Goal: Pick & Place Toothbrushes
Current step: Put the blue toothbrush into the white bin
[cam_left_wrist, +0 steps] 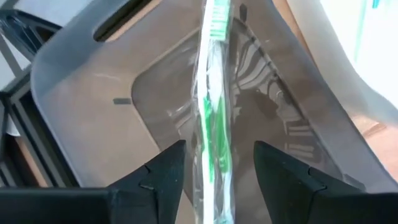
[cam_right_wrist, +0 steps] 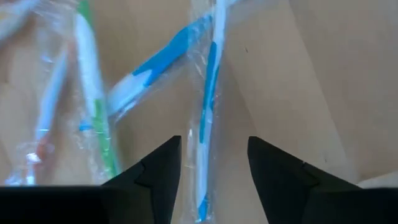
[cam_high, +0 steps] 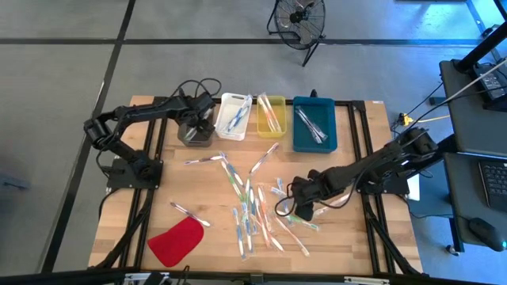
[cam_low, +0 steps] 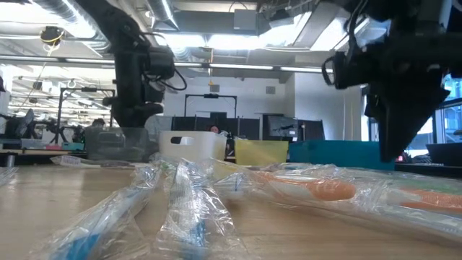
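Several wrapped toothbrushes [cam_high: 249, 210] lie scattered on the wooden table. My left gripper [cam_high: 196, 127] [cam_left_wrist: 220, 146] is open and low over the grey bin [cam_left_wrist: 74, 106] at the far edge. A green toothbrush [cam_left_wrist: 211, 112] in a clear wrapper runs between its fingers along the bin floor, and the bristle end reaches the far wall. My right gripper [cam_high: 299, 207] [cam_right_wrist: 214, 142] is open, down at the table among the pile. Its fingers stand on either side of a blue toothbrush [cam_right_wrist: 208, 93], with bare wood showing beside the wrapper.
A white bin [cam_high: 234, 113], a yellow bin [cam_high: 271, 115] and a blue bin [cam_high: 314, 124] stand in a row beside the grey one, each holding toothbrushes. A flat red piece [cam_high: 176, 240] lies near the table's near left corner. More wrapped brushes [cam_right_wrist: 93, 81] crowd beside my right gripper.
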You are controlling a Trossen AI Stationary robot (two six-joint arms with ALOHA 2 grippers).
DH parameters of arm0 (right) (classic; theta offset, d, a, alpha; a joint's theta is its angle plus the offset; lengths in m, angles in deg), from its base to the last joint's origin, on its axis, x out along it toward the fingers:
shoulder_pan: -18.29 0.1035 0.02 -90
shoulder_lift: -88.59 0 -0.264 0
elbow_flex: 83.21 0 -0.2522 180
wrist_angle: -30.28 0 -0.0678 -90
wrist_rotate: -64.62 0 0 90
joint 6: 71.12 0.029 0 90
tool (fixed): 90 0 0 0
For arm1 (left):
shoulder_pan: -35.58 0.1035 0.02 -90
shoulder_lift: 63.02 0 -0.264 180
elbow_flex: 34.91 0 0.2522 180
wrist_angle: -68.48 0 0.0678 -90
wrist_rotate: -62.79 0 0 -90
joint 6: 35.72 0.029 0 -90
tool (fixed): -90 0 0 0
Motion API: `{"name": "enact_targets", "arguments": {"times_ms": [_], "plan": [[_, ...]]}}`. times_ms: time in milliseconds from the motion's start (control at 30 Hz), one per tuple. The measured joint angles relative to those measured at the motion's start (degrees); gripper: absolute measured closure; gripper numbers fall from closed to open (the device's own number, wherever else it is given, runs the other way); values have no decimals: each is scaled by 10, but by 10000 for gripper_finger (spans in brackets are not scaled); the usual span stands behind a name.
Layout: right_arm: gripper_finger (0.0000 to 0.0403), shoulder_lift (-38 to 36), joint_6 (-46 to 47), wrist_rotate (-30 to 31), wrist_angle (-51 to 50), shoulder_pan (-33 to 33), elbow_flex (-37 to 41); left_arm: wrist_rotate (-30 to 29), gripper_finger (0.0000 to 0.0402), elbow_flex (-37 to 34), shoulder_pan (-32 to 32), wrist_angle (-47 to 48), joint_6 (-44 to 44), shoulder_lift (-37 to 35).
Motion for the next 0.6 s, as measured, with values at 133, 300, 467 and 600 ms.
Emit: {"name": "enact_targets", "arguments": {"times_ms": [133, 300, 467, 600], "plan": [[229, 21, 10, -6, 6, 0, 0, -11, 219, 3, -9, 0, 7, -2], [242, 43, 12, -31, 15, 0, 0, -43, 221, 3, -29, 0, 12, -27], [256, 48, 32, -31, 15, 0, 0, -48, 222, 3, -52, 0, 13, -70], [277, 48, 40, -29, 15, 0, 0, -48, 222, -10, -83, -2, 12, -111]]}}
